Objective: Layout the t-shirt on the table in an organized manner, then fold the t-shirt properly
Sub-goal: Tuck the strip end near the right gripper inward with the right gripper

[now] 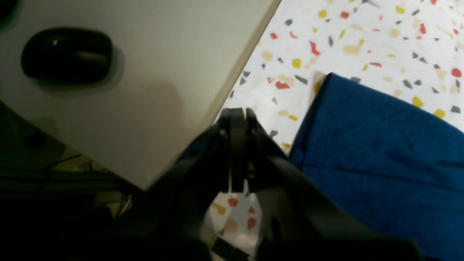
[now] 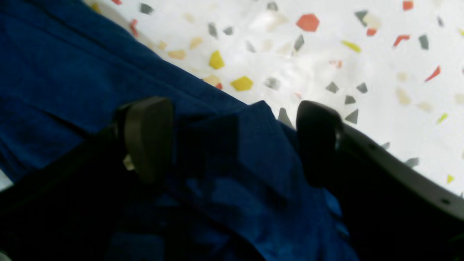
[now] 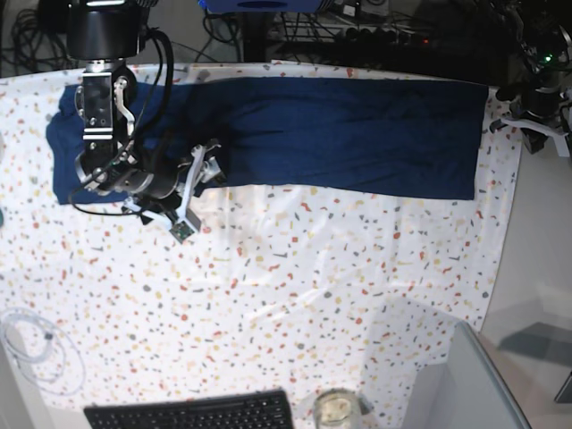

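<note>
The t-shirt (image 3: 340, 134) is a dark navy cloth spread in a long band across the far side of the table (image 3: 295, 286). My right gripper (image 2: 233, 139) is open, one finger on each side of a raised fold at the t-shirt's (image 2: 72, 72) near edge, gripping nothing. In the base view the right gripper (image 3: 201, 174) sits over the shirt's lower left part. My left gripper (image 1: 237, 116) is shut and empty, hovering at the table's (image 1: 362, 40) side edge just beside a corner of the t-shirt (image 1: 380, 152). The left arm (image 3: 536, 112) stands off the shirt's right end.
A black keyboard (image 3: 192, 413) and a glass jar (image 3: 335, 409) lie at the near edge, a coiled white cable (image 3: 36, 344) at the near left. A grey box (image 3: 474, 384) stands at the near right. A plain white surface (image 1: 152, 72) with a black object (image 1: 67, 54) adjoins the table.
</note>
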{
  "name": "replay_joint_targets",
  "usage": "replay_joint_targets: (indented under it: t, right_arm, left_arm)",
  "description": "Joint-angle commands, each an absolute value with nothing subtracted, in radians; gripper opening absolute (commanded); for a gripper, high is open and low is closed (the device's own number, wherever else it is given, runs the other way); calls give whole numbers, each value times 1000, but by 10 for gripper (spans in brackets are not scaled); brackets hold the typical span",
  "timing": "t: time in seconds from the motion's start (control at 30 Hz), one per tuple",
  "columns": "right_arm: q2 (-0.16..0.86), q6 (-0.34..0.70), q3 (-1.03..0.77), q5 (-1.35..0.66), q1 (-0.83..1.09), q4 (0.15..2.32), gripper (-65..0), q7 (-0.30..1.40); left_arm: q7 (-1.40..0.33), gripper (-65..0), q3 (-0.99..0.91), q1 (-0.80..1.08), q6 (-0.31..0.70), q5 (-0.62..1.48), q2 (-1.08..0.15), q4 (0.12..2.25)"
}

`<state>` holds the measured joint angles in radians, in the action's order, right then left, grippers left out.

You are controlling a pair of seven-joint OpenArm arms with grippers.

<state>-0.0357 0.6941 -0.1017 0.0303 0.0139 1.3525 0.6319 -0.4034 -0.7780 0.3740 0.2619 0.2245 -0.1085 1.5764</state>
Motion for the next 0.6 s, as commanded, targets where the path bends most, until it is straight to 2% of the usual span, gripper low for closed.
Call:
replay_joint_targets:
  t: [0.0,0.1,0.3,0.33,0.57]
  right_arm:
    - [-33,698,-105,21,-5,1356,-206,613]
    - [-33,698,-104,21,-7,1349,-300,613]
    - [-31,698,-105,22,2,1359,-620,613]
    - [-31,698,-105,24,12,1359,-650,613]
    - [-31,698,-105,22,97,1488,-645,613]
  left_arm:
    - [-381,-650,-788,383,259,229,-122,1581]
    - [-381,-650,-789,389,259,229,-122,1564]
    - [-380,-650,-789,389,259,229,-127,1532]
    - [-380,-650,-789,389,259,229,-127,1532]
    - [-380,-650,-789,383,259,229,-128,1532]
